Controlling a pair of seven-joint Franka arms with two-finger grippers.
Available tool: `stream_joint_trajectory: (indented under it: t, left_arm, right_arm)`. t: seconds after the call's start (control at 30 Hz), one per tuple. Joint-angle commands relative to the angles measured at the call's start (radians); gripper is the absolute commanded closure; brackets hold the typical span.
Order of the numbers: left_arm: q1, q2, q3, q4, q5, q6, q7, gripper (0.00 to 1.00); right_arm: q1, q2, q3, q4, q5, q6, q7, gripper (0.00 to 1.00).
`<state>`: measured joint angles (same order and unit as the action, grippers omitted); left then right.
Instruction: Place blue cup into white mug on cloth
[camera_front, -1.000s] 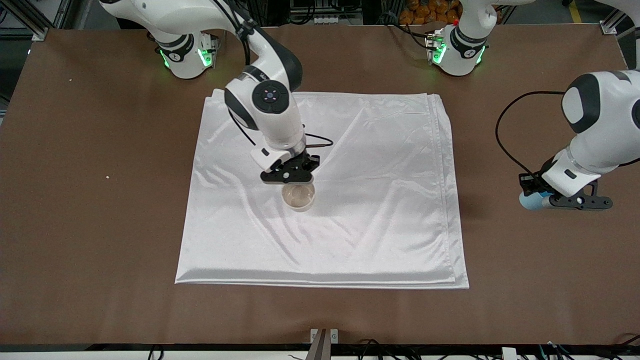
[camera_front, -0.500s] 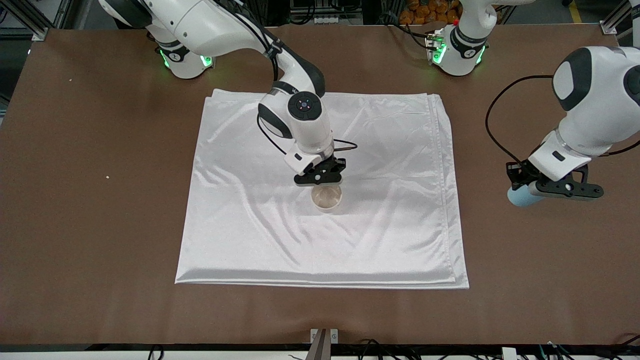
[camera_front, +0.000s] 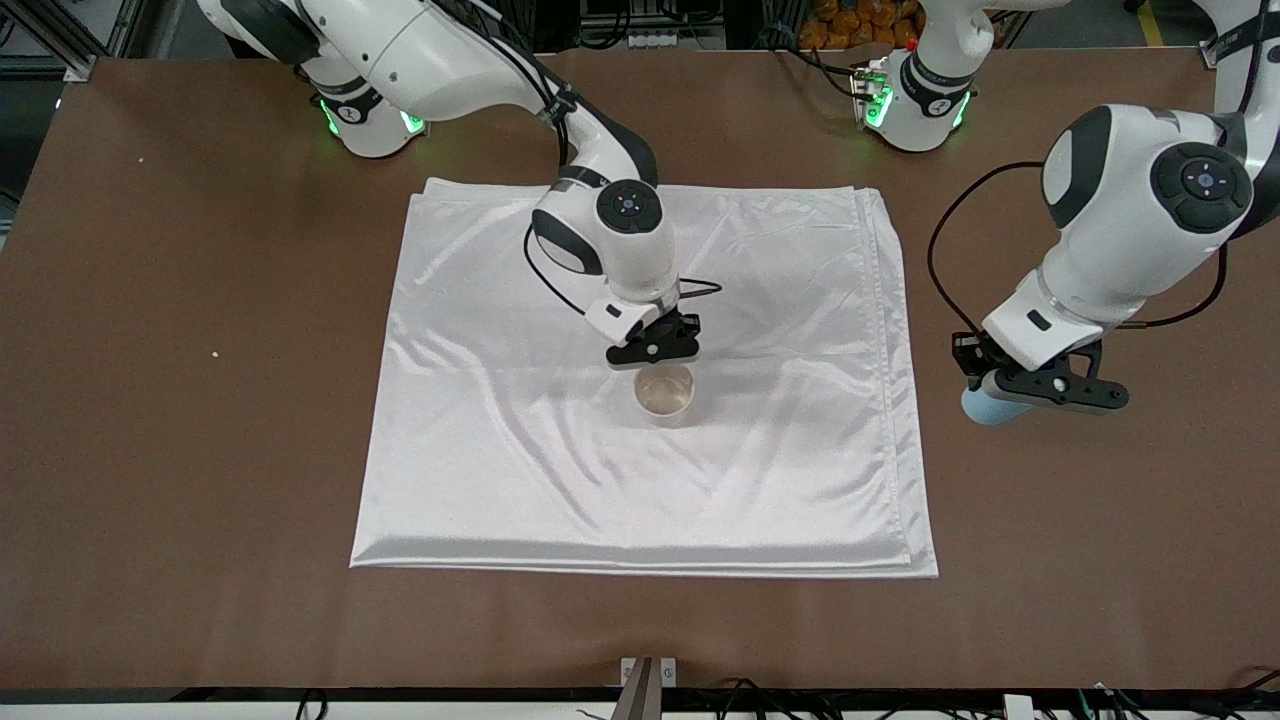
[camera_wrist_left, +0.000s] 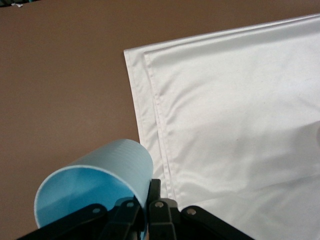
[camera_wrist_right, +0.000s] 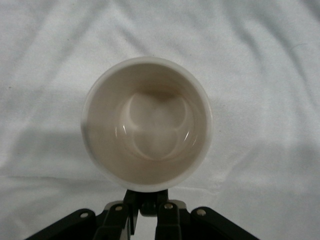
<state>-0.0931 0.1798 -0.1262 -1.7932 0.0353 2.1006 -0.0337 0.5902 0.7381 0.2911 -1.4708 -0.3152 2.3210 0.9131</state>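
Left pincer (camera_front: 1040, 388), clamped on the blue cup (camera_front: 985, 407), has advanced toward the cloth (camera_front: 780, 300). Right pincer (camera_front: 655, 350), clamped on the white mug (camera_front: 667, 394), has repositioned it there for insertion.

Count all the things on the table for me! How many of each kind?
Cups: 2, the blue cup and the white mug
Cloths: 1, the cloth
Grippers: 2, left and right
Total: 5

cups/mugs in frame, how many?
2. The white mug is upright over mid-cloth, held by the right gripper. The blue cup is in the left gripper over bare table.
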Motion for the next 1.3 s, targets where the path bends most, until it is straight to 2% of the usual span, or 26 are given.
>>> stream_joint_trajectory:
  t: [0.0,0.03,0.07,0.1,0.17,0.2,0.3,0.47,0.63,1.07,1.27]
  left_arm:
    - [0.001,0.101,-0.039,0.123,0.032,-0.017,-0.095,1.00]
    - [0.001,0.113,-0.044,0.136,0.034,-0.017,-0.115,1.00]
    - [0.000,0.128,-0.052,0.155,0.034,-0.017,-0.135,1.00]
    - [0.000,0.142,-0.058,0.172,0.034,-0.017,-0.150,1.00]
    - [0.000,0.167,-0.073,0.202,0.038,-0.019,-0.173,1.00]
    - [-0.002,0.177,-0.081,0.213,0.043,-0.019,-0.181,1.00]
    - [-0.007,0.204,-0.101,0.241,0.066,-0.021,-0.186,1.00]
    - [-0.007,0.245,-0.154,0.296,0.097,-0.021,-0.187,1.00]
    - [-0.010,0.289,-0.200,0.344,0.094,-0.021,-0.256,1.00]
    - [-0.034,0.412,-0.343,0.456,0.155,-0.019,-0.526,1.00]
    - [-0.037,0.461,-0.414,0.482,0.155,-0.008,-0.626,1.00]
  right_arm:
    - [0.019,0.026,-0.007,0.026,-0.068,-0.002,0.024,0.86]
    - [0.019,0.026,-0.007,0.024,-0.073,-0.002,0.029,0.81]
    - [0.019,0.027,-0.007,0.024,-0.076,-0.002,0.039,0.73]
    - [0.019,0.029,-0.007,0.024,-0.076,-0.002,0.053,0.57]
    - [0.019,0.027,-0.007,0.026,-0.079,-0.005,0.084,0.16]
    - [0.019,0.026,-0.007,0.024,-0.085,-0.008,0.092,0.00]
    - [0.013,0.015,-0.006,0.024,-0.094,-0.023,0.096,0.00]
    - [0.011,-0.008,0.002,0.033,-0.093,-0.123,0.098,0.00]
    - [0.003,-0.086,0.006,0.030,-0.082,-0.219,0.099,0.00]
    - [-0.096,-0.316,0.011,0.027,0.103,-0.423,-0.022,0.00]
    - [-0.177,-0.422,0.011,0.027,0.131,-0.521,-0.082,0.00]
